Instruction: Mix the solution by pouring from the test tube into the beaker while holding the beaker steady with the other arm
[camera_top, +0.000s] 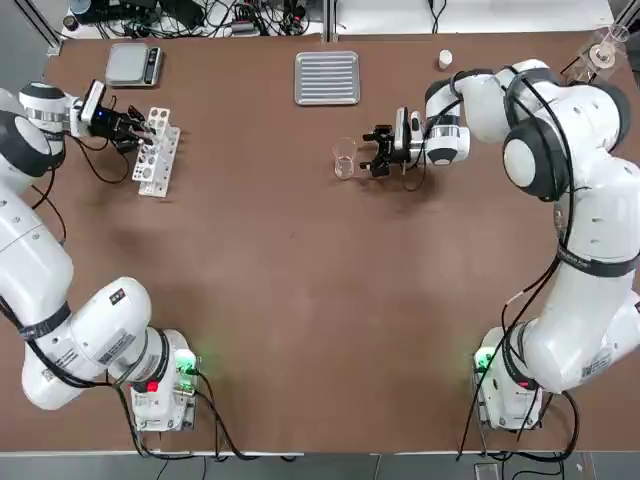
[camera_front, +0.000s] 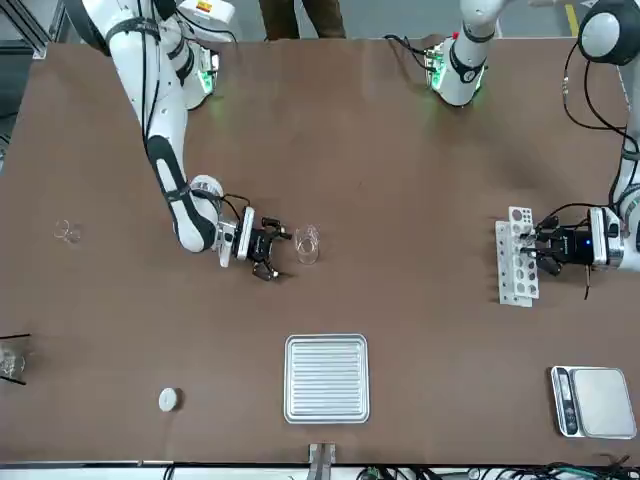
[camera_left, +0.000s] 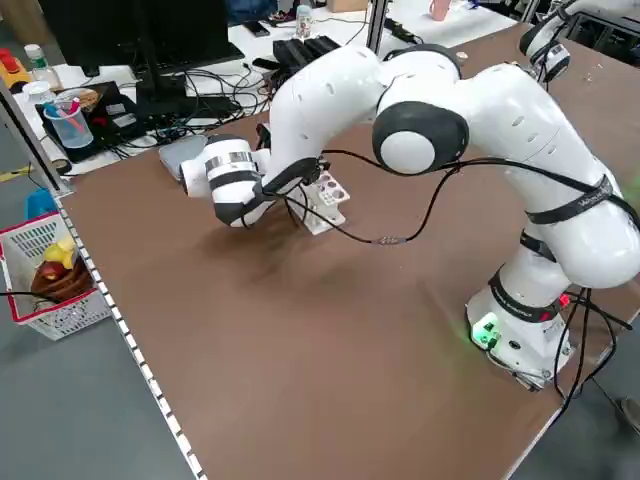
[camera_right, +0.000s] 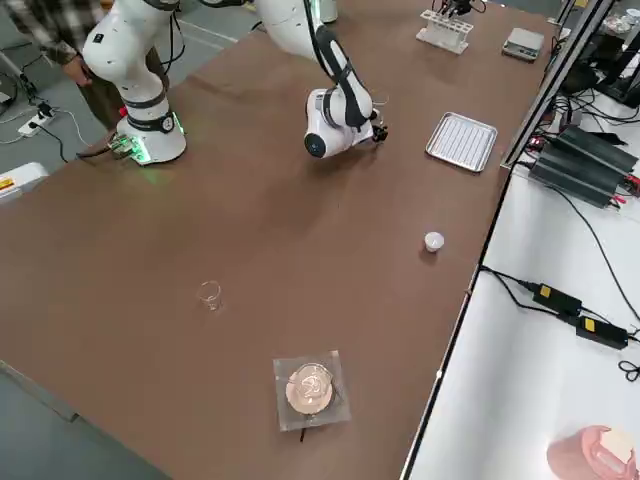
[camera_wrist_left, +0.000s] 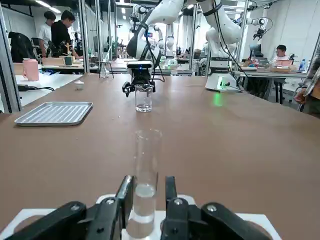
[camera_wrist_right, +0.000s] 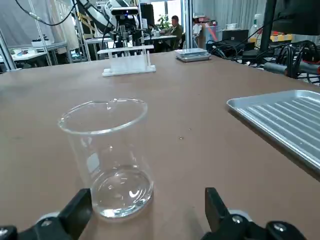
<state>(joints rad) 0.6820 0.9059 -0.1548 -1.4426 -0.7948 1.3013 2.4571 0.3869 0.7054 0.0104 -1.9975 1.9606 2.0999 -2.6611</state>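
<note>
Brown and broad, the desk (camera_top: 300, 300) fills most of what we see, with a person's legs (camera_front: 304, 18) behind its robot-side edge and cables (camera_top: 215, 18) heaped past its far edge. Near the far left corner we find the white rack (camera_top: 157, 152), and at it the left gripper (camera_wrist_left: 151, 181), its two fingers apart on either side of the test tube (camera_wrist_left: 145, 192). We see a gap between one finger and the glass, so the tube isn't clamped; it stands upright with clear liquid in its lower part. Toward the far edge, a little right of the desk's middle, the beaker (camera_wrist_right: 112, 160) stands upright on the surface, with what looks like a shallow layer of clear liquid at the bottom. Our right gripper (camera_wrist_right: 149, 190) is low beside it, fingers wide apart and facing the beaker, not gripping it. Along the far edge we have the ribbed metal tray (camera_top: 327, 78) near the middle, the scale (camera_top: 134, 65) at the left corner and a small white cap (camera_top: 445, 59) to the right of the tray. Near the right edge are a tiny clear glass (camera_right: 209, 295) and, closer to the far right corner, a clear packet (camera_right: 312, 390) with a round pinkish piece.
</note>
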